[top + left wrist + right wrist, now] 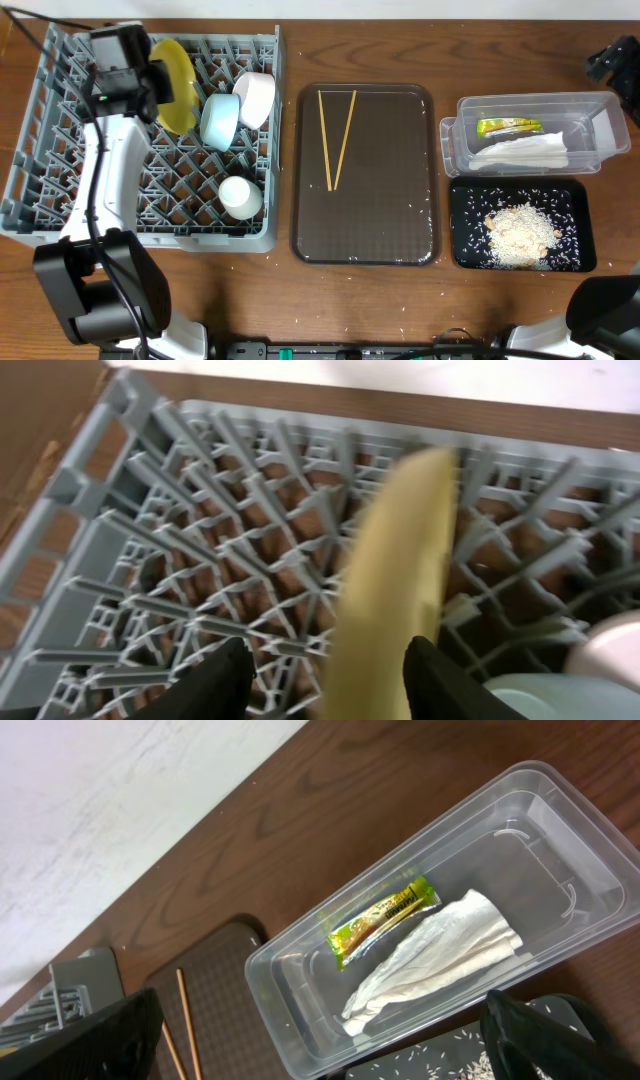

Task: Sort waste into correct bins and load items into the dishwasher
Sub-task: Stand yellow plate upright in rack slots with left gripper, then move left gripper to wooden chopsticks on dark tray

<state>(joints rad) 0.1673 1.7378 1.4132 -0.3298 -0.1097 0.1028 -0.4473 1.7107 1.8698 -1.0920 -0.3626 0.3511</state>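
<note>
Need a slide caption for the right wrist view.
Right wrist view: clear tub on the wooden table, holding a green-and-yellow snack wrapper beside a crumpled white napkin.

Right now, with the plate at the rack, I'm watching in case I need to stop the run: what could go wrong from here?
The yellow plate stands on edge between the fingers of the left claw with a gap on one side; it may tip onto the light blue bowl instead of seating between the pegs of the rack. The chopsticks lie flat on the brown tray; a claw may slip off such thin sticks.
</note>
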